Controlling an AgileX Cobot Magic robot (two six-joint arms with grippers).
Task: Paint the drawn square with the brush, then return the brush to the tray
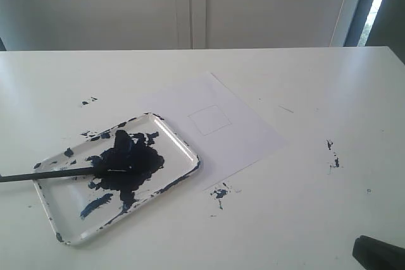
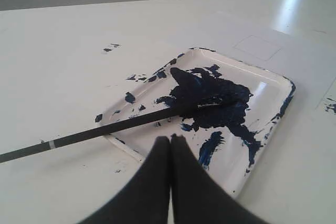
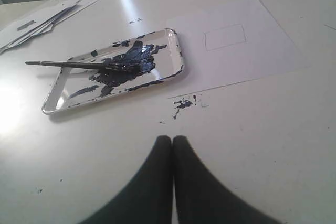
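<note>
Here, the left pincer (image 2: 169,141) has its two dark fingers pressed together with nothing between them. Their tips are high above the table, well clear of the tray (image 2: 265,85). Well below and beyond those tips the brush (image 2: 105,128) lies across the tray, with a wide open gap between it and the pincer. Its handle runs out over the rim and above the table (image 2: 52,66) to one side, and its blue-coated tip rests in the big dark blue paint blotch (image 2: 210,95) in the tray's middle. Farther on, past the tray's far rim, lies the white paper sheet (image 2: 299,56) with the drawn square (image 2: 257,47), a bare thin outline. The right pincer (image 3: 172,140) is likewise closed together on nothing, over plain tabletop and well apart from the task's things. Ahead of it comes first a small scatter of dark blue specks (image 3: 182,103) on the table, just off the sheet's near edge. Beyond these sit the tray with the brush to one side and the sheet with the square to the other, just beside each other. Farthest from this pincer, past the tray, a loose stack of papers (image 3: 37,19) lies on the table. The exterior view shows more blue flecks (image 1: 332,155) on the table, on the right pincer's side of the sheet.
</note>
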